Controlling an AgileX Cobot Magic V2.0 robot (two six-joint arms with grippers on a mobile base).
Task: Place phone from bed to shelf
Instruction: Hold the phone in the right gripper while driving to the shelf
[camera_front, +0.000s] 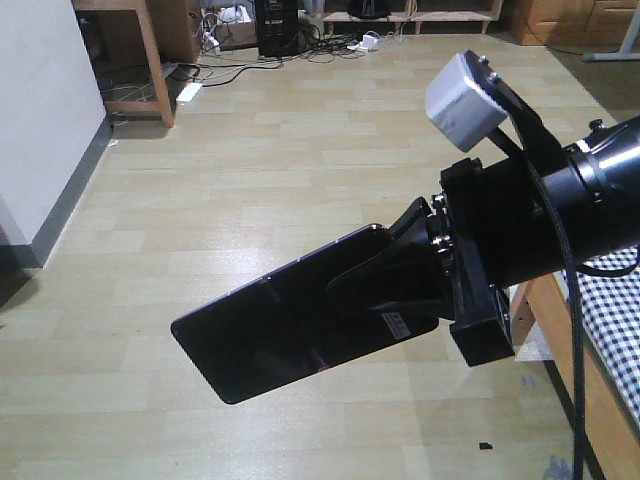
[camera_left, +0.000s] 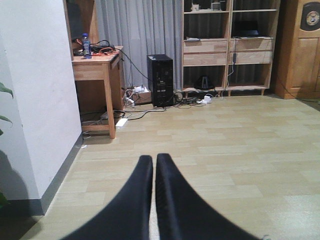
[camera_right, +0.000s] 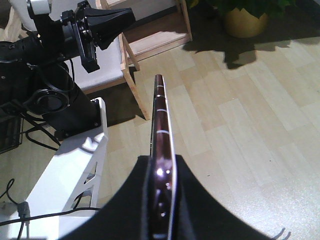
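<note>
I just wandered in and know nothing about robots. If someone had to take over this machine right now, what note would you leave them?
Left tool: shut, holding nothing.
Right tool: shut on one end of the phone; the rest sticks out in the air above the floor.
Bed: at the right edge of the front view; the phone is off it.
Shelf: wooden unit at the far wall, well away from the phone.
Done: pickup.
Left: carry the phone to the shelf, set it down, release.
</note>
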